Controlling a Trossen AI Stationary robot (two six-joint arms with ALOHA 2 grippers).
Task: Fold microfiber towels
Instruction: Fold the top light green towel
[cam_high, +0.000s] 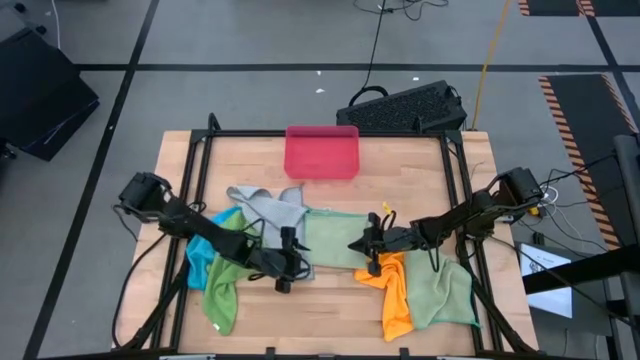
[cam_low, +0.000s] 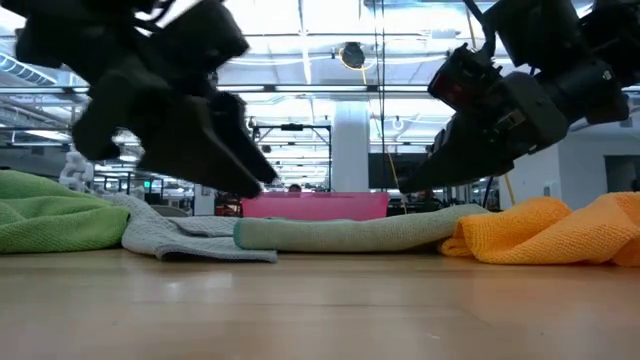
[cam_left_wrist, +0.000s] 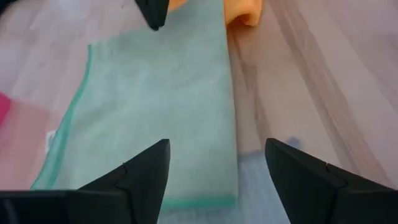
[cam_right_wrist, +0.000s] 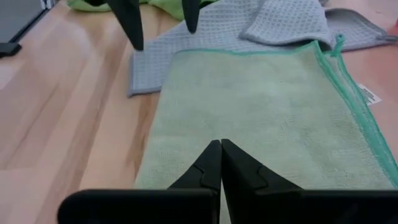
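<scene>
While the pink tray (cam_high: 321, 152) sits bare, left gripper (cam_high: 290, 262) gapes, right gripper (cam_high: 362, 244) pinched.

Pale green towel (cam_right_wrist: 261, 118) with teal edging, grey towel (cam_right_wrist: 273, 28) seemingly waffle-patterned.

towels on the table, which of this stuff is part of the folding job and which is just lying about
Part of the job:
pale green towel, folded, between both arms
grey towel
orange towel
blue towel
bright green towel
light green towel on the right

Just lying about:
pink tray
black case beyond the table
</scene>
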